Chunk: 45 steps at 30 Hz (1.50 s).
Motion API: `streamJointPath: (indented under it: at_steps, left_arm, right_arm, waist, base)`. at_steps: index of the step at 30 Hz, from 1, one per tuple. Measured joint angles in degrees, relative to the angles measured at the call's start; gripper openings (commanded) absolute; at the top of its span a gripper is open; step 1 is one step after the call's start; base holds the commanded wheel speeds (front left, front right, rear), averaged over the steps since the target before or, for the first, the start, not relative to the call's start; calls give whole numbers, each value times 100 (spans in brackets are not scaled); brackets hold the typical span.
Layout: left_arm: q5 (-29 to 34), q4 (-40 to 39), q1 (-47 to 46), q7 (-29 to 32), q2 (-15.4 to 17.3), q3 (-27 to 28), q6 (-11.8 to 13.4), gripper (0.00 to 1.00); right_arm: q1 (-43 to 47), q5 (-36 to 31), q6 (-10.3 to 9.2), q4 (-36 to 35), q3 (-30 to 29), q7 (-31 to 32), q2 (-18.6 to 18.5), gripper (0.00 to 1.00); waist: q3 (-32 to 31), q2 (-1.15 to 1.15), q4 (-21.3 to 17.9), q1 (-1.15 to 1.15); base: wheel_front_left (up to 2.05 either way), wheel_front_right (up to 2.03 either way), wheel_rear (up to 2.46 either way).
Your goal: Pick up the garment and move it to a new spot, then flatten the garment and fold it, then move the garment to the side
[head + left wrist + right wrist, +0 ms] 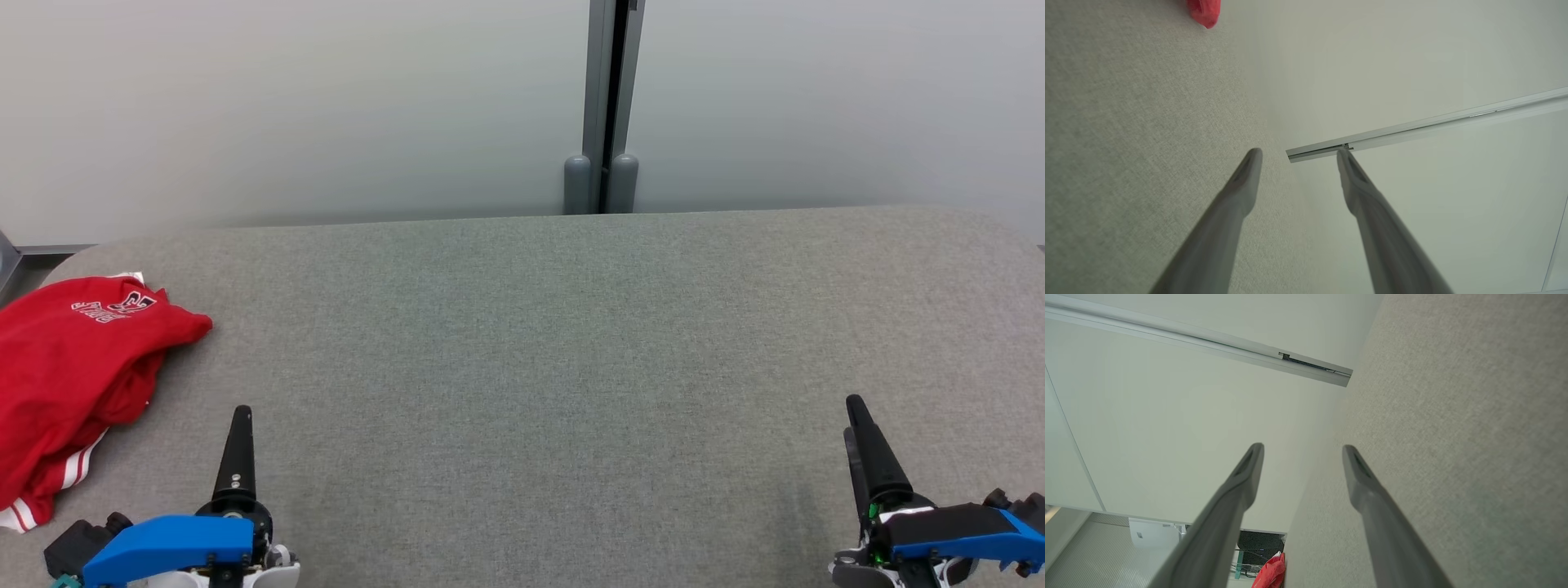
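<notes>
Garment: red shirt [73,367], white lettering, perhaps a jersey, crumpled at grey table [571,343] left edge | left gripper [1298,152]: fingers spread, empty | right gripper [1302,446]: fingers spread, empty

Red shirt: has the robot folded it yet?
Not yet. Nothing looks done: the red shirt lies crumpled at the left edge of the table. Nothing is in hand: the left gripper and right gripper are open and empty. Left: picking it up, moving, flattening, folding, setting aside.
</notes>
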Motion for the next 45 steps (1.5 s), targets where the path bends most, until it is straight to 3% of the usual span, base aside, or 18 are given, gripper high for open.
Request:
streamJointPath:
  at_steps: [14,45]
  left_arm:
    - [1737,-65,43,-311,90,-344,185,100]
    - [4021,-94,129,-860,289,-816,318,100]
  right_arm:
    - [2,-1629,1,-5,-20,-310,-1,100]
    - [-10,-3761,2,210,136,-867,-5,100]
  waist:
    - [-8,0,44,0]
    - [-28,0,85,0]
  base:
    - [0,0,0]
    - [0,0,0]
